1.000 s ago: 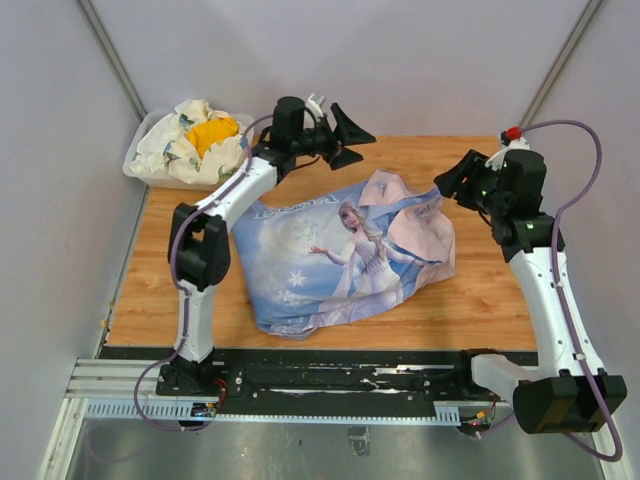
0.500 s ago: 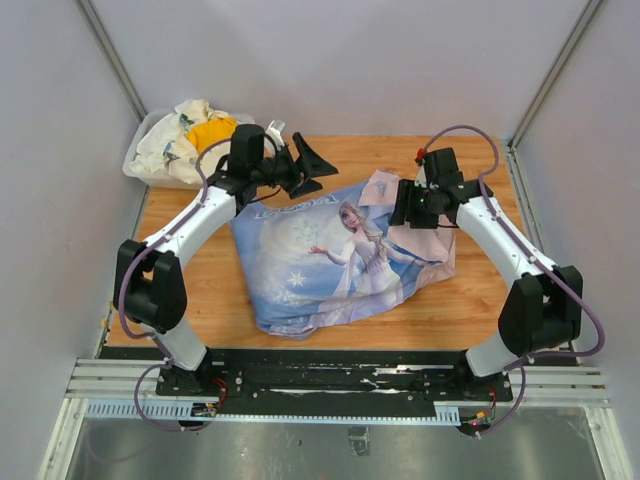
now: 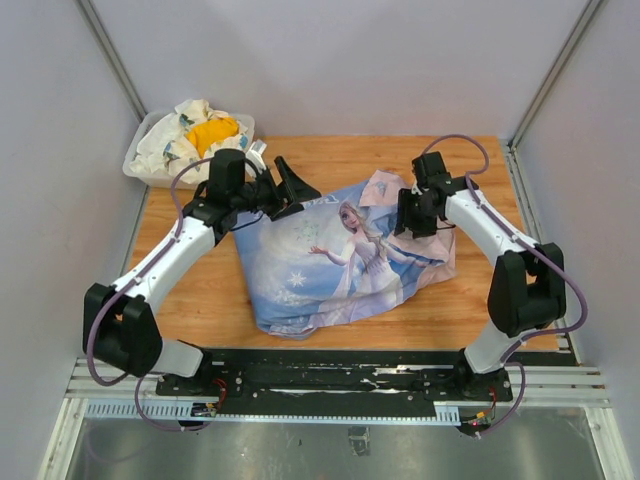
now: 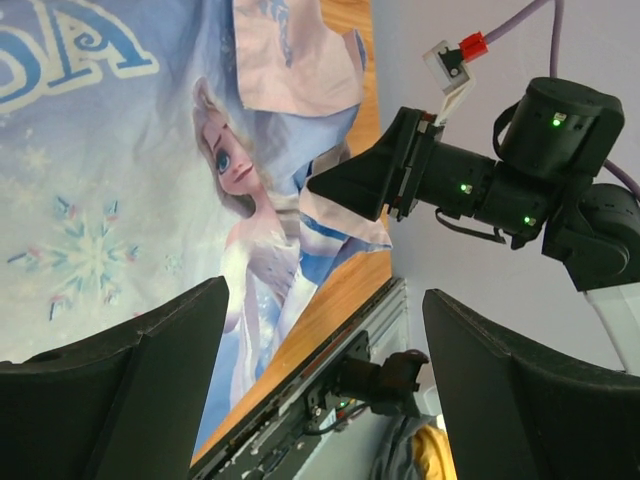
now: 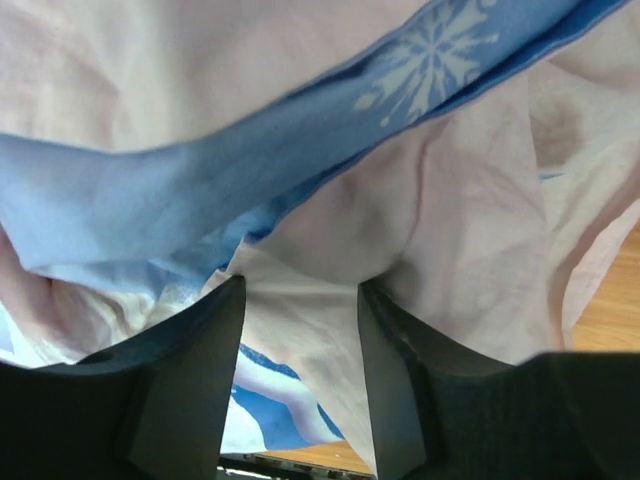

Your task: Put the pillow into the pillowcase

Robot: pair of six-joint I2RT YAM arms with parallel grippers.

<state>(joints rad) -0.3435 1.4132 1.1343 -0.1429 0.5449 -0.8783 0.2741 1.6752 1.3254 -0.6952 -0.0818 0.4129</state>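
Top external view: pillowcase (image 3: 330, 270) lies mid-worktop (image 3: 480, 290), long axis running left to right, its pink reverse turned out at the far right corner. Right claw (image 3: 412, 218) sits on that corner, jaws part-way apart about a pink fold (image 5: 320, 240); a pinch cannot be confirmed. Left claw (image 3: 288, 190), wide open and empty, hangs over the far left corner. Pillow not visible. Right arm judged nearer the opening.

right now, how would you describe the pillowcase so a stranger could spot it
Start at the wooden table and look to its middle. The pillowcase is the large crumpled cloth lying there, light blue with a blonde princess and snowflakes, pale pink at its right end. The only other cloth, a white-and-yellow bundle, sits beyond the far left corner.
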